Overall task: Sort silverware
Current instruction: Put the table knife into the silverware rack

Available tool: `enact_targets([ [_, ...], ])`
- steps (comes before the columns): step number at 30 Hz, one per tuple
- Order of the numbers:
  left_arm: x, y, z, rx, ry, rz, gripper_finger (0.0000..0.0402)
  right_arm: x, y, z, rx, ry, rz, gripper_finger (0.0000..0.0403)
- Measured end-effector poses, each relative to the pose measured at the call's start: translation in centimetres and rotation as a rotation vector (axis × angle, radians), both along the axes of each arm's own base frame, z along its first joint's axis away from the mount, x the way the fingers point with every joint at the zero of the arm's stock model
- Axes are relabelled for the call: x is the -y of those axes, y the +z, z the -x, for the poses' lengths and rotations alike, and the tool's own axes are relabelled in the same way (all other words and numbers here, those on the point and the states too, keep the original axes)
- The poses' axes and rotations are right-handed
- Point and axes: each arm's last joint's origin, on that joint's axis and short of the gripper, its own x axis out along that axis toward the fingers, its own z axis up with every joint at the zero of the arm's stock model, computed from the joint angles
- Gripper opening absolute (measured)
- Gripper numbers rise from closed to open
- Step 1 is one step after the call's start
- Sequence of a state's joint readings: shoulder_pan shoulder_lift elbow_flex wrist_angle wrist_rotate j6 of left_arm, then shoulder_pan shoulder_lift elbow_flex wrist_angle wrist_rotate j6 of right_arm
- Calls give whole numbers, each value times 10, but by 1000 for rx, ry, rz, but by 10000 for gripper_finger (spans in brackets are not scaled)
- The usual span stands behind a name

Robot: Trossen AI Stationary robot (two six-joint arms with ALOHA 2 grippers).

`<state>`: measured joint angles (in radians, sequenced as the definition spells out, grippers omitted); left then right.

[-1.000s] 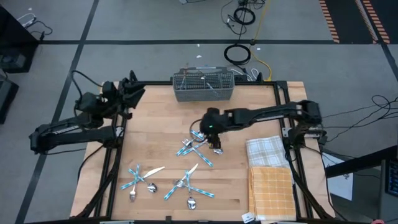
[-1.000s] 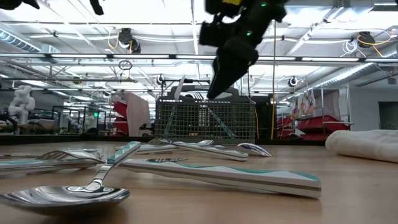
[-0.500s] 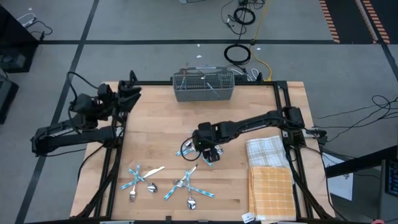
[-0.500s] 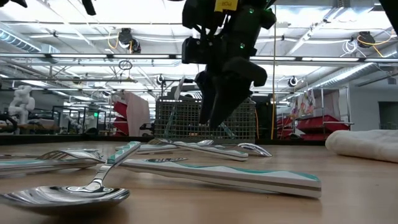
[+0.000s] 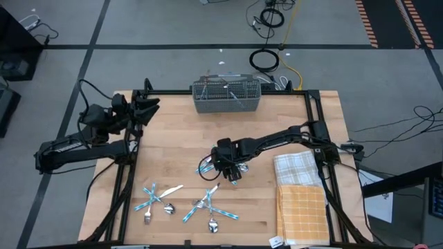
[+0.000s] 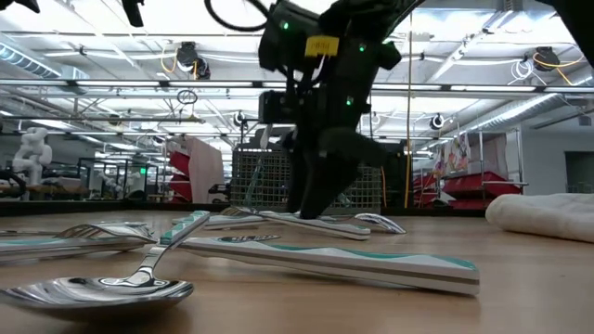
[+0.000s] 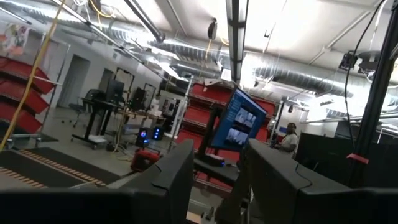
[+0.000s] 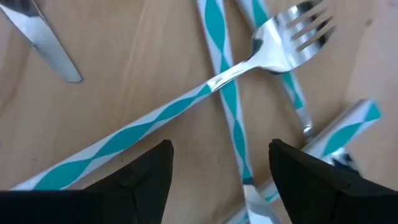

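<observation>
The right tool [image 5: 228,166] is low over the middle cluster of silverware [image 5: 220,168], just right of the desk's [image 5: 180,138] centre. In the right wrist view its two dark fingers [image 8: 134,180] stand apart with nothing between them, straddling a teal-striped fork [image 8: 205,93] that lies crossed over another striped handle [image 8: 227,93]. The low view shows the same tool [image 6: 311,199] with its tips at or just above the pieces on the wood; whether they touch is not clear. It has hold of nothing.

The left tool [image 5: 142,107] waits raised near the desk's 10 o'clock corner, its camera looking out into the room. Its fingers [image 7: 168,180] stand parted and empty.

The wire caddy [image 5: 226,95] stands at 12 o'clock on the far edge. At least one utensil seems to lean inside it, though how many cannot be told. Most of the silverware is on the wood: the middle cluster, a crossed group [image 5: 156,199] at about 7 o'clock, and another group [image 5: 210,207] at about 6 o'clock. Two folded cloths [image 5: 299,187] lie at 4 o'clock.

By this reckoning the sort is at an early stage. Nearly all pieces remain to be picked up and placed, and the step in hand looks like a grasp on one piece of the middle cluster.
</observation>
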<state>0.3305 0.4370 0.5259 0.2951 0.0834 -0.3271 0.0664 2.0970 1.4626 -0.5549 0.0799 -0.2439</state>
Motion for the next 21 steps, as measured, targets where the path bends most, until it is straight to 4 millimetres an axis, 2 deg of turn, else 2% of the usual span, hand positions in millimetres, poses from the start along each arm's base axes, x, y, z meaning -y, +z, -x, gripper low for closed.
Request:
enact_targets([
  [4, 0, 0, 0, 0, 0, 0, 152, 6, -9, -1, -22, -20, -7, 238],
  [7, 0, 0, 0, -3, 0, 0, 152, 10, -10, 1, -47, -61, -24, 215],
  [13, -1, -4, -2, -47, 2, 14, 152, 20, -14, 8, -134, -136, -31, 126],
  [18, -1, -7, -2, -76, 2, 24, 152, 23, -16, 12, -162, -244, -25, 21],
  [21, -1, -7, -2, -73, 9, 26, 152, 22, -16, 12, -156, -306, -38, 11],
])
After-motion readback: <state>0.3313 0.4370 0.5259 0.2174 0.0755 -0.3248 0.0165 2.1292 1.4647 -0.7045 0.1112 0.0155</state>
